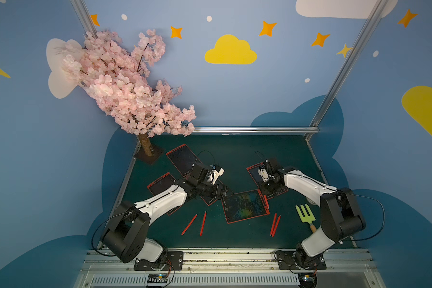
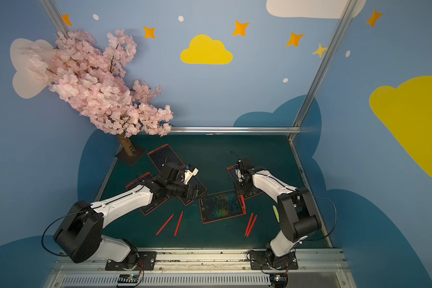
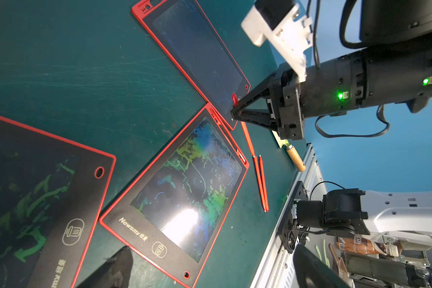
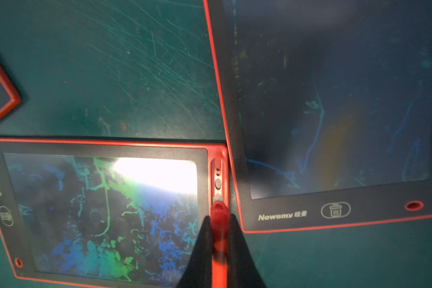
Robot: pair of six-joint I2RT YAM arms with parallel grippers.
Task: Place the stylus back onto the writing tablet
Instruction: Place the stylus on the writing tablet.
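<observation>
My right pincer (image 4: 219,220) squeezes the stylus (image 4: 219,266). I should lay it straight and gently into the groove (image 4: 218,174) on the right of the tablet (image 4: 97,147).

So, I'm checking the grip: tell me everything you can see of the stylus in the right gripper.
The stylus is a slim, red, plastic-looking rod with a rounded end. The right gripper, shut, pinches it just behind that end, which sits at the red pen slot on the edge of the scribbled tablet. The shaft runs along that edge. Whether it is seated in the slot cannot be told.
</observation>
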